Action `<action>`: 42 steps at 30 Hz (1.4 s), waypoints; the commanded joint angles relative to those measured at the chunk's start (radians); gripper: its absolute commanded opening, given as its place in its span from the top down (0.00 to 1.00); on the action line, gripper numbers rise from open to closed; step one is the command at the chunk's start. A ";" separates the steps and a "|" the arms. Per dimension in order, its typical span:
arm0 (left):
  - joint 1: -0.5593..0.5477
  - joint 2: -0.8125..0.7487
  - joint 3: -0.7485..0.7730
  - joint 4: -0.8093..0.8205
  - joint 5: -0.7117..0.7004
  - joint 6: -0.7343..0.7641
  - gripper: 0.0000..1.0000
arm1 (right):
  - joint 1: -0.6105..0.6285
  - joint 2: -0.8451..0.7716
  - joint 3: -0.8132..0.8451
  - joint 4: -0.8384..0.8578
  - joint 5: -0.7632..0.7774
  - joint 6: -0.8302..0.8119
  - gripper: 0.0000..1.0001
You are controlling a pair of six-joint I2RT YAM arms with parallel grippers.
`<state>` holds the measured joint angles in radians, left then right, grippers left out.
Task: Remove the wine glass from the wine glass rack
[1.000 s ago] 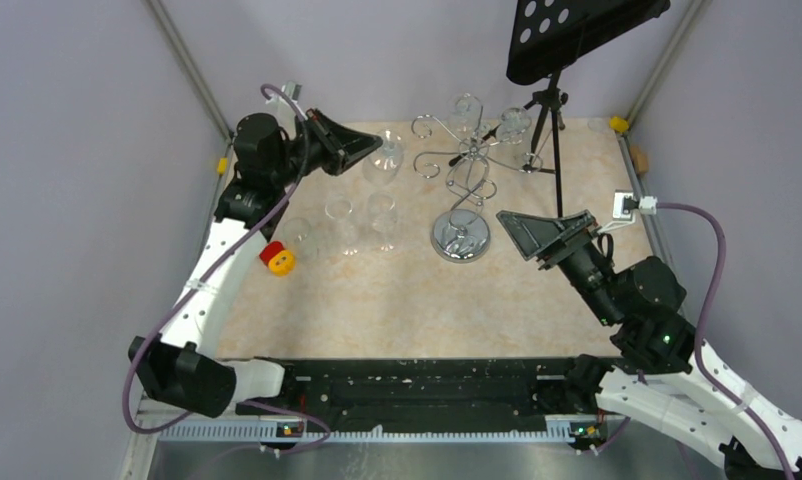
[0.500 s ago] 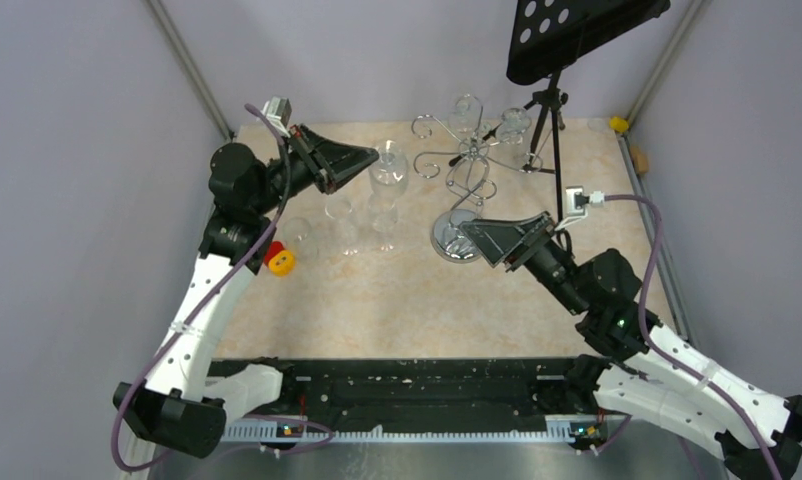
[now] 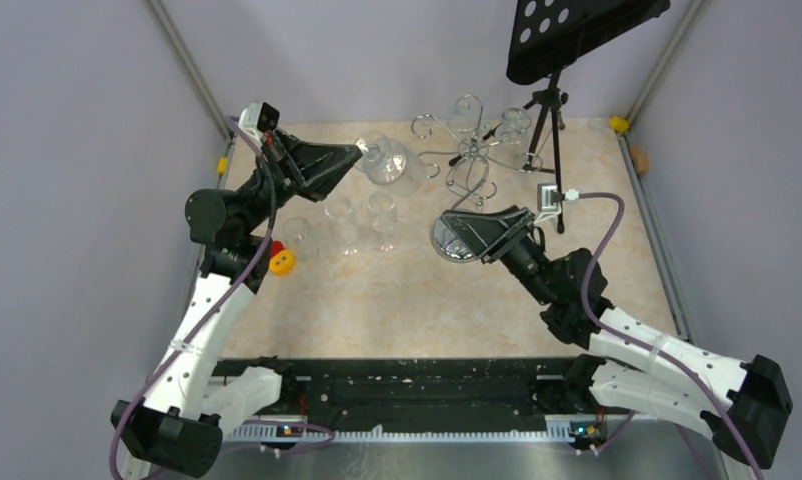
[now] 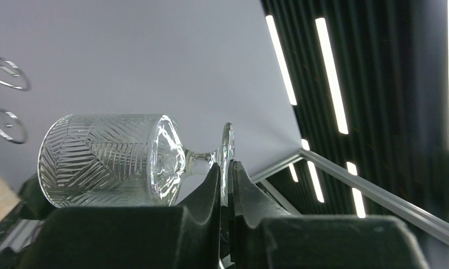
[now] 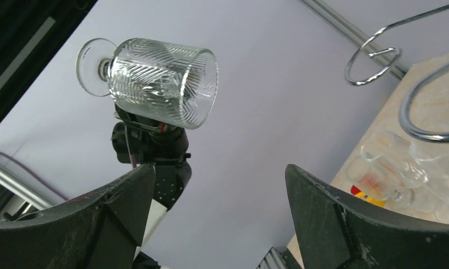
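Wine glass [image 4: 110,159], cut-patterned, held sideways in the air just left of the wine glass rack [image 3: 469,155], its foot pinched edge-on in the left gripper [image 4: 225,168], right gripper [image 5: 219,168] spread wide, holding nothing, near the rack's round base, loose glasses [image 3: 382,208] on the table [image 3: 397,300].

The left arm [image 3: 202,325] and right arm [image 3: 657,355] wear white shells over black joints; a purple cable [image 3: 607,205] runs along each, and the left gripper [image 3: 358,153] and right gripper [image 3: 459,238] are matte black wedges

Bright, even light; ceiling strips [image 4: 331,73] glare, wine glass [image 4: 110,159] sparkles.
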<state>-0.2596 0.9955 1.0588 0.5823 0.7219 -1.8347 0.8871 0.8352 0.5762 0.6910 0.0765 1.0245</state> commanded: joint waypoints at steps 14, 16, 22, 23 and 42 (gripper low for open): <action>-0.031 -0.089 0.003 0.255 -0.037 -0.266 1.00 | -0.002 0.247 0.267 0.440 -0.241 -0.039 0.24; -0.033 -0.099 0.002 0.245 -0.042 -0.255 1.00 | -0.001 0.269 0.298 0.428 -0.269 -0.027 0.29; -0.036 -0.098 0.010 0.244 -0.043 -0.236 1.00 | -0.001 0.319 0.377 0.419 -0.372 0.034 0.49; -0.037 -0.096 0.010 0.248 -0.042 -0.236 1.00 | -0.002 0.326 0.379 0.439 -0.384 0.052 0.52; -0.043 -0.083 -0.005 0.271 -0.012 -0.149 0.79 | -0.002 0.418 0.368 0.788 -0.450 0.206 1.00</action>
<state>-0.3035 0.9386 1.0431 0.7776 0.7185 -2.0483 0.8871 1.2430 0.9192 1.3479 -0.3790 1.2133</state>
